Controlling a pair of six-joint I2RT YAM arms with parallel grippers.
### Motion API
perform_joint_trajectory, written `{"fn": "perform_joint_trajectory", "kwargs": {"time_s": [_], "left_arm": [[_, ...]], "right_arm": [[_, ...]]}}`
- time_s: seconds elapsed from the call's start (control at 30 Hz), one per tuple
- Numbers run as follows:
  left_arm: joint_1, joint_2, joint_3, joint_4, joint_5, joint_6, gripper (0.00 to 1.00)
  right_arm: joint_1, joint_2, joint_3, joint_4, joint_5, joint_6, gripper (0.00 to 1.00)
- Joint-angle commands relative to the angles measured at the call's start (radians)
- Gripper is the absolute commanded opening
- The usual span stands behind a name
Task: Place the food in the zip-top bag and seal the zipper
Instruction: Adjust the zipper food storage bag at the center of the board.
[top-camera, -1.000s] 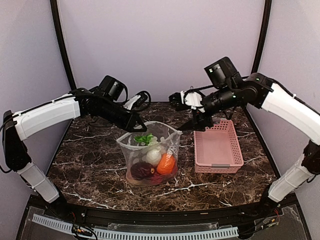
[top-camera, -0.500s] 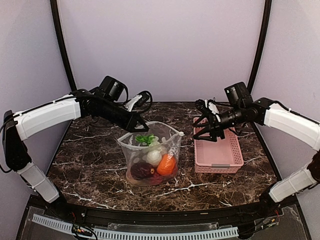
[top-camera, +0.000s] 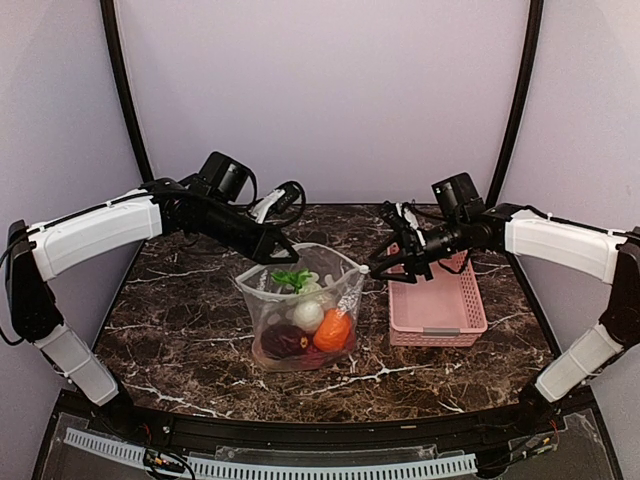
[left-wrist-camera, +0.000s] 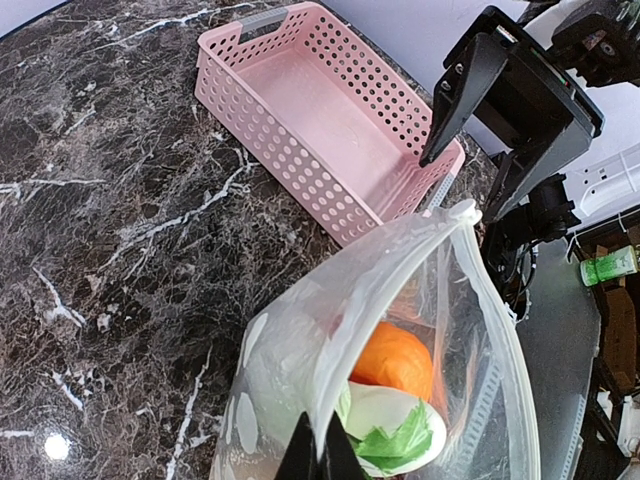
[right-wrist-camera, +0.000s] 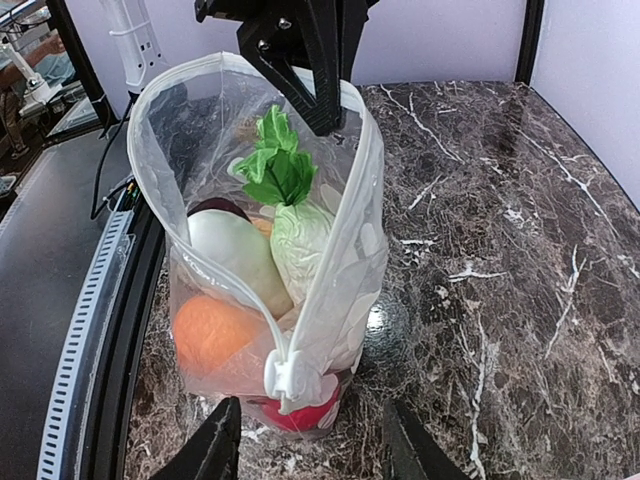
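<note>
All the food (top-camera: 312, 325) sits inside the clear bag (top-camera: 268, 300), which stands mid-frame on the counter (top-camera: 180, 310) with its mouth gaping, so sealing seems next. The left pincer (top-camera: 282, 256) is clamped on the rim. The right pincer (top-camera: 378, 266), fingers apart, hangs beside the zipper (right-wrist-camera: 290, 380) end, which it must pinch shut.

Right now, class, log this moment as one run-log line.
left gripper: shut on zip-top bag rim | right gripper: open, facing zipper end | food: inside bag | mouth: open
</note>
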Motion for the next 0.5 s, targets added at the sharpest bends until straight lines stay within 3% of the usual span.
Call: {"fn": "perform_joint_trajectory", "kwargs": {"time_s": [0.0,0.23,0.47], "left_arm": [[0.000,0.011,0.000,0.006,0.009,0.016,0.01],[0.000,0.028,0.021,-0.008,0.009,0.022,0.01],[0.000,0.029,0.025,-0.012,0.007,0.027,0.01]], "right_arm": [[0.015,0.014,-0.006,0.033,-0.010,-0.019,0.45],[0.050,0.047,0.018,0.008,0.057,-0.046,0.39],[0.053,0.009,0.015,-0.002,0.111,-0.056,0.22]]}}
